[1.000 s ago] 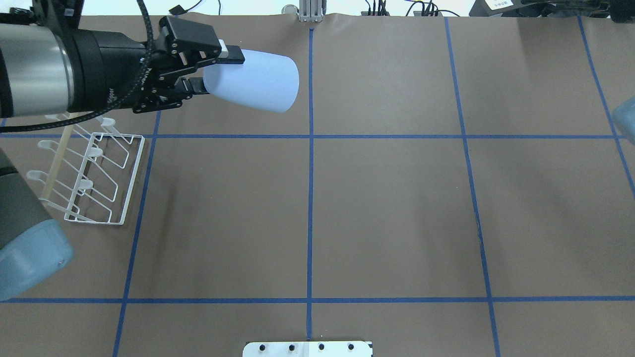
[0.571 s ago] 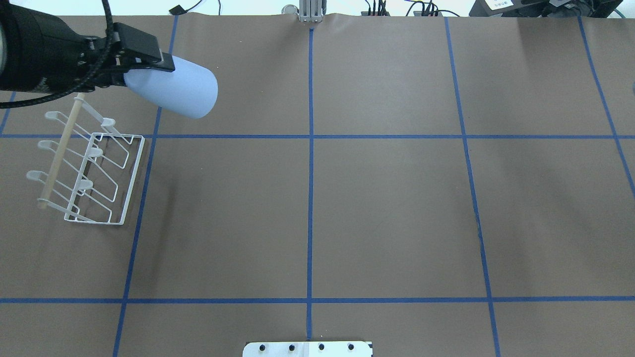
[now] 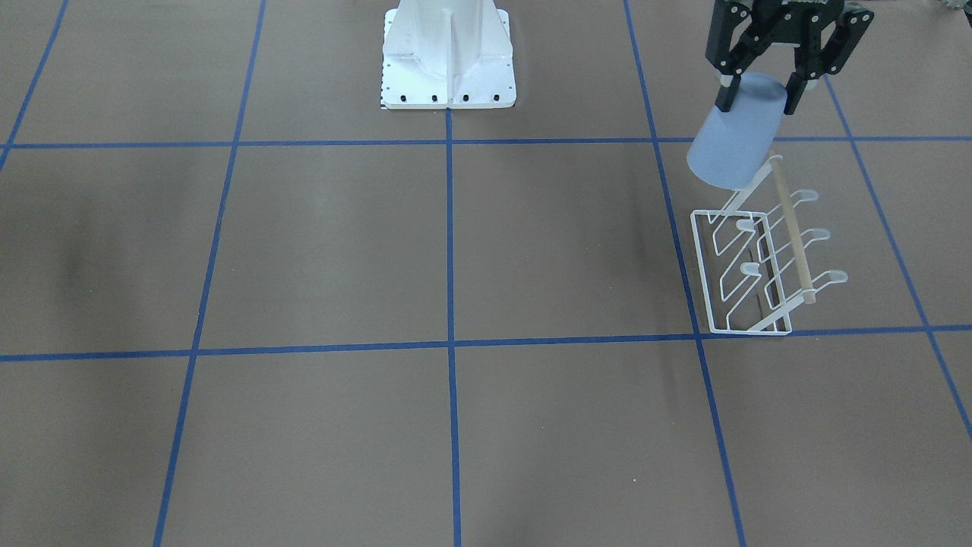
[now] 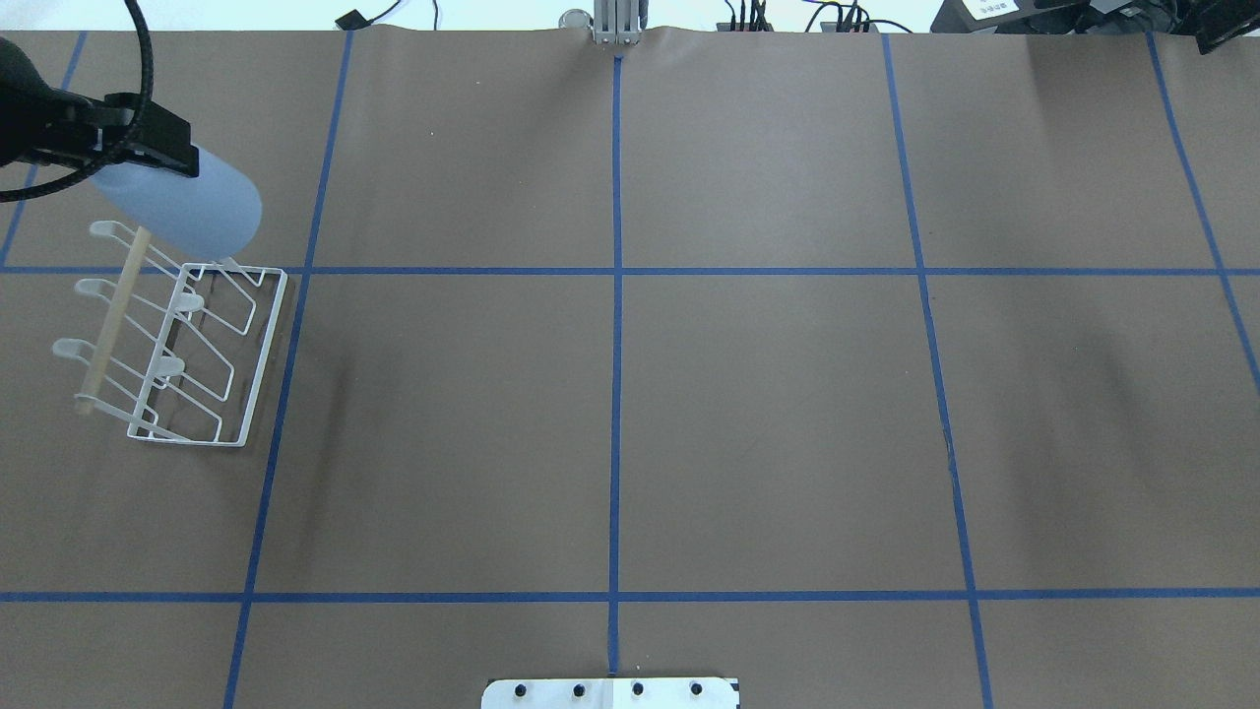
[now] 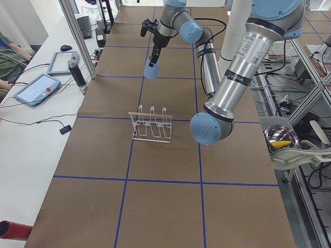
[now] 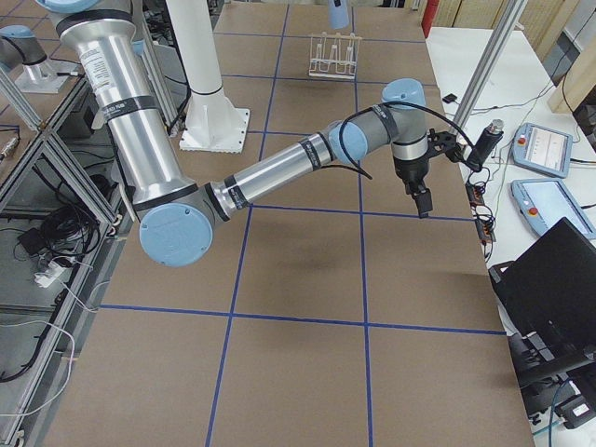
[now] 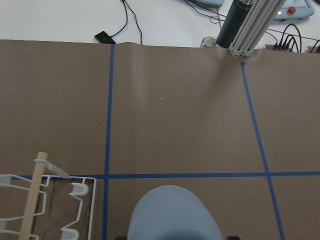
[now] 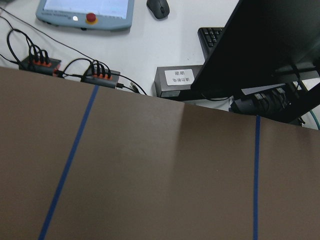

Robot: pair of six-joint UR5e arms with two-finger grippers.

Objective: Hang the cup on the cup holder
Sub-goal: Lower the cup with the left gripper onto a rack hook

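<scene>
The pale blue-grey cup is held by its narrow end in my left gripper, which is shut on it, wide mouth tilted down. The cup hangs in the air over the white wire cup holder, overlapping the tip of its wooden rod; I cannot tell if they touch. The overhead view shows the cup, the left gripper and the holder at the far left. The left wrist view shows the cup beside the holder. My right gripper shows only in the exterior right view; I cannot tell its state.
The white robot pedestal stands mid-table on the robot's side. Blue tape lines grid the brown table. An aluminium post stands at the far edge. My right arm stretches over the table's right part. Tablets lie beyond the table.
My left gripper has carried the cup leftward and a little nearer, from over bare table to above the holder. The arm has drawn out of the overhead view.
</scene>
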